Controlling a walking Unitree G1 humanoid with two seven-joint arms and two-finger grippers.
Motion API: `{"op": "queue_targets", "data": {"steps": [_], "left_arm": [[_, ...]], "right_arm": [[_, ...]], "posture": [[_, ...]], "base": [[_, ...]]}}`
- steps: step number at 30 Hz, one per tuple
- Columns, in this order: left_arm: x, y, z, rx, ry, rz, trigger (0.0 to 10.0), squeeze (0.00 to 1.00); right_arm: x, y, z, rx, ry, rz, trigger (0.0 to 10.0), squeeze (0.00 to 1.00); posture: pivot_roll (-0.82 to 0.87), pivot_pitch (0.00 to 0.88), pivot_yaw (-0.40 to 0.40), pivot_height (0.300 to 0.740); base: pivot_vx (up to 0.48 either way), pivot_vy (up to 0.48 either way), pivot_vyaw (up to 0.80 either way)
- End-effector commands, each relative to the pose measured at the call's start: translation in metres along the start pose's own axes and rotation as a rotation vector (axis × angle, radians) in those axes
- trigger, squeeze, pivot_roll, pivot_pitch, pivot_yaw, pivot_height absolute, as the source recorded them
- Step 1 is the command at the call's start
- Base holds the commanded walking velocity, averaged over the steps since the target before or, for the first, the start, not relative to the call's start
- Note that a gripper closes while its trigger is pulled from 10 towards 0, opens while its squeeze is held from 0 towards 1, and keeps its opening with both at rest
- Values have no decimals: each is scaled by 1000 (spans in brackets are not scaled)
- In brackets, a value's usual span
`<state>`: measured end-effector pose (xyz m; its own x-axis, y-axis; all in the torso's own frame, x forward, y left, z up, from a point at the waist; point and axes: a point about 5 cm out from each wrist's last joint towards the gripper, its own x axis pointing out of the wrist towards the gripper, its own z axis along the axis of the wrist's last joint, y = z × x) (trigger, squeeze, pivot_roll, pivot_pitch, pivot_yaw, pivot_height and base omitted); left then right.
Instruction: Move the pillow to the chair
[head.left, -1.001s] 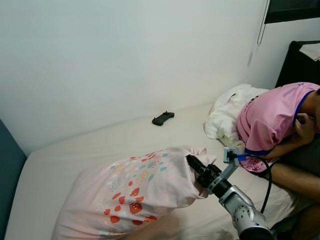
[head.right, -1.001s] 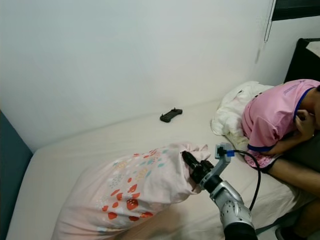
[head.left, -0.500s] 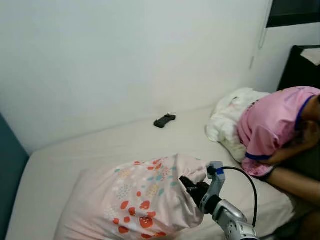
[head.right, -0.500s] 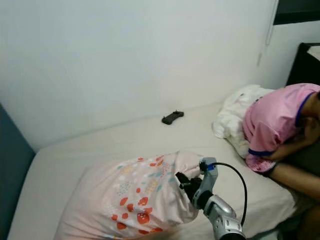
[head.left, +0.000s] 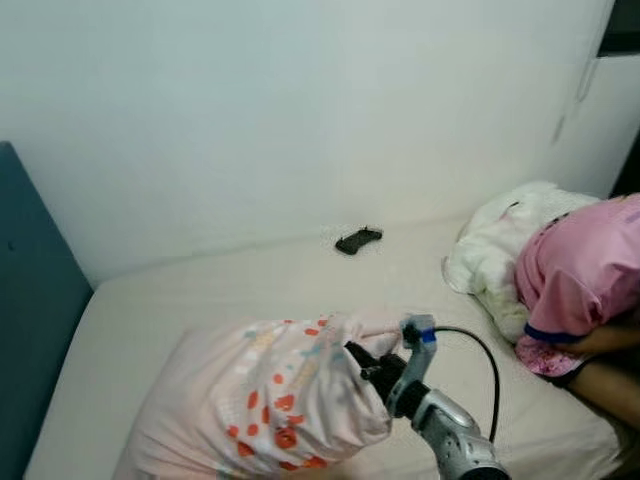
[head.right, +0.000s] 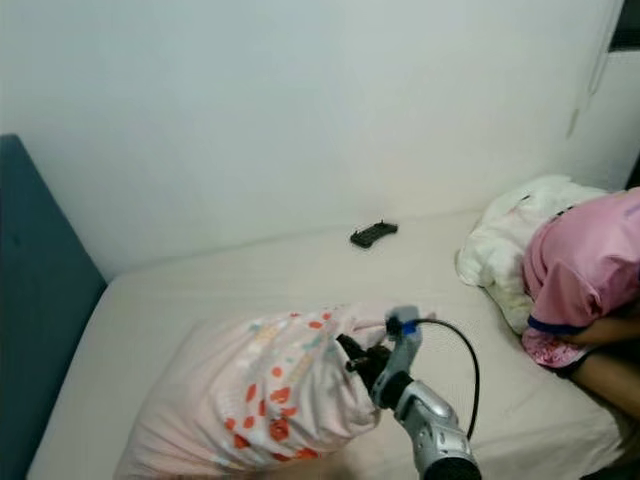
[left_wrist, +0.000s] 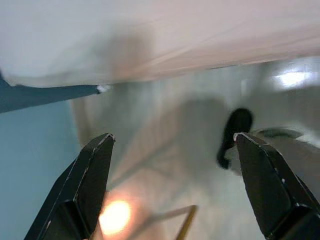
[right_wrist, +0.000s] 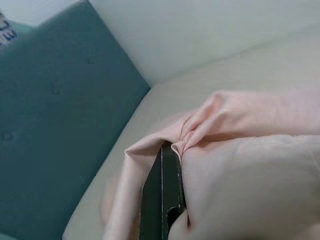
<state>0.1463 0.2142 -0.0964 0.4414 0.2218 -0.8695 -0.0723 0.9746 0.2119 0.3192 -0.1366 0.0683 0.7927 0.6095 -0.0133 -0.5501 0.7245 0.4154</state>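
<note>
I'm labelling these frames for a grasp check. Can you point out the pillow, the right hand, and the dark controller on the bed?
pillow (head.left: 270, 400), left eye view, on its patterned middle.
right hand (head.left: 362, 362), left eye view, at the fingertips pinching the pillow's corner.
dark controller (head.right: 374, 234), right eye view, on its middle, near the wall.

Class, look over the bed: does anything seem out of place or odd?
A small black controller-like object lies alone on the mattress near the wall, and the pillow is bunched where the right gripper pinches its corner.

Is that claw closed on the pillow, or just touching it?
Closed on it. The right gripper has its fingers pressed together with a fold of the pillow bunched between them.
</note>
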Motion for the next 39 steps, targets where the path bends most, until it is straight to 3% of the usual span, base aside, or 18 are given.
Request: {"op": "queue_targets", "data": {"steps": [1, 9, 14, 15, 16, 19, 25, 26, 28, 30, 32, 35, 39], "left_arm": [[0, 4, -4, 0, 12, 5, 10000, 0], [0, 2, -2, -22, -2, -2, 10000, 0], [1, -6, 15, 56, -69, -45, 10000, 0], [0, -14, 28, 103, -126, -85, 10000, 0], [0, -14, 28, 103, -126, -85, 10000, 0], [-2, -30, 55, 96, -242, -183, 10000, 0], [-6, -42, 66, 129, -306, -238, 10000, 0], [-6, -43, 70, 182, -334, -224, 10000, 0], [-5, -38, 72, 187, -337, -182, 10000, 0], [-1, -16, 66, 9, -262, -53, 10000, 0], [1, -6, 50, -175, -174, 11, 10000, 0], [1, -9, 33, -194, -116, 3, 10000, 0], [0, -14, 15, -24, -83, -47, 10000, 0]], "right_arm": [[9, 15, 13, 1, -81, 112, 10000, 0], [12, 29, 42, -16, -192, 246, 10000, 0], [12, 39, 58, -28, -242, 327, 10000, 0], [11, 44, 63, -31, -257, 363, 10000, 0], [11, 44, 63, -31, -257, 363, 10000, 0], [10, 56, 73, -36, -281, 441, 10000, 0], [10, 63, 78, -23, -291, 476, 10000, 0], [11, 68, 77, -17, -285, 496, 10000, 0], [12, 73, 75, -9, -276, 519, 10000, 0], [13, 87, 72, 21, -269, 586, 10000, 0], [12, 104, 74, 43, -270, 685, 10000, 0], [9, 116, 85, 59, -300, 758, 10000, 0], [7, 116, 110, 76, -393, 765, 10000, 0]], "posture": [[-121, 8, -5, 740], [-124, 9, -3, 740], [-123, 15, -5, 740], [-122, 21, 1, 740], [-122, 21, 1, 740], [-115, 25, 2, 740], [-107, 20, -8, 740], [-110, 18, -3, 740], [-115, 10, -3, 740], [-109, 6, -13, 740], [-108, 0, -15, 740], [-114, 3, -11, 740], [-112, 3, -10, 740]], "base": [[0, -458, 738], [0, -158, 738], [0, 0, 738], [0, 0, 738], [0, 0, 738], [0, 0, 738], [0, 0, 739], [0, 0, 738], [0, 0, 738], [0, 0, 738], [0, 0, 738], [0, 0, 733], [0, 0, 728]]}}
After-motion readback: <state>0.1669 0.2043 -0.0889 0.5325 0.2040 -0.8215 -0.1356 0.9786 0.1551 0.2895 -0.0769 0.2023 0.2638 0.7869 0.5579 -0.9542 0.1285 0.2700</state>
